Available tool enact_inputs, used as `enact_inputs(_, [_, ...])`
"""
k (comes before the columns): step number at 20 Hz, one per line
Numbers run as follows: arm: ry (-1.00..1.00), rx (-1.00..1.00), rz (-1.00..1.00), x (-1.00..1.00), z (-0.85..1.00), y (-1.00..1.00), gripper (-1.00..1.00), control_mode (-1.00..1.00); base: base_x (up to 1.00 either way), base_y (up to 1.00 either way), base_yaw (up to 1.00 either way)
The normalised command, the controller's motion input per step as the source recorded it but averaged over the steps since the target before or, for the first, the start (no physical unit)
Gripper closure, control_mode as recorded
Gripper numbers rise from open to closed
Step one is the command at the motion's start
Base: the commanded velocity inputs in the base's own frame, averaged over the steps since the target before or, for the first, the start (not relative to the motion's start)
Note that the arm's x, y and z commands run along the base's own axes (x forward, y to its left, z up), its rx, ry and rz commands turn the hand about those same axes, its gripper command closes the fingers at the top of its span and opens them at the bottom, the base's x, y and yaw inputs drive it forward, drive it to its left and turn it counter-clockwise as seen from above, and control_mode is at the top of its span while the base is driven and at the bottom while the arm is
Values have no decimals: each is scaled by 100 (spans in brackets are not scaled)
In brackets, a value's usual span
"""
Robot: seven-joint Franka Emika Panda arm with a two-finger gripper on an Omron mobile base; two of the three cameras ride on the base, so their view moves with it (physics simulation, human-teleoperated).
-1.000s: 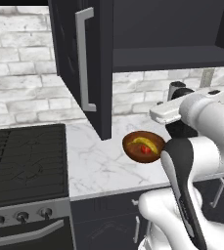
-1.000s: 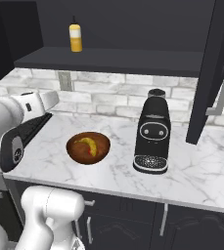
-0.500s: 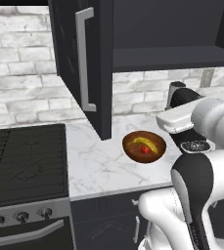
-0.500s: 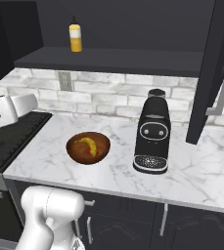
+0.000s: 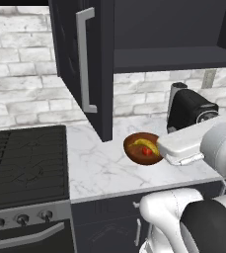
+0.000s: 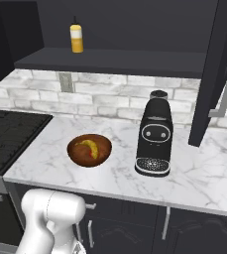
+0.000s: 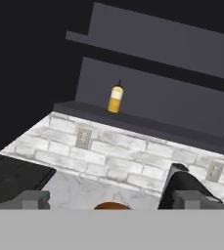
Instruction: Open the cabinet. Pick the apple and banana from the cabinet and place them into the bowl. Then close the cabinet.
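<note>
Closing the cabinet [image 5: 80, 69] is what remains, I judge: in the left base view the apple [image 5: 147, 151] and banana [image 5: 145, 144] lie in the bowl [image 5: 134, 150]; push its door near the handle [image 5: 86, 59]. In the right base view, the bowl sits on a marble counter [image 6: 204, 173] beside a coffee machine [image 6: 155, 134]. In the hand view, the gripper [image 7: 111, 199] has its jaws wide apart, holding nothing; a yellow bottle [image 7: 115, 99] stands on the shelf.

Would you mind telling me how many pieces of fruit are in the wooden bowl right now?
2: the banana lies across the bowl, and the apple sits beside it. Anything beneath them would be hidden.
</note>
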Motion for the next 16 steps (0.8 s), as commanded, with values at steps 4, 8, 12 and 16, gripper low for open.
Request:
enact_inputs(4, [-17,0,0,-41,0,50,-100,-100,0,0,0])
enact_inputs(8, [-22,7,0,-7,0,59,-100,-100,0,0,0])
enact_inputs(12, [-25,9,0,0,0,60,-100,-100,0,0,0])
enact_inputs(16, [-29,1,-1,0,0,50,-100,-100,0,0,0])
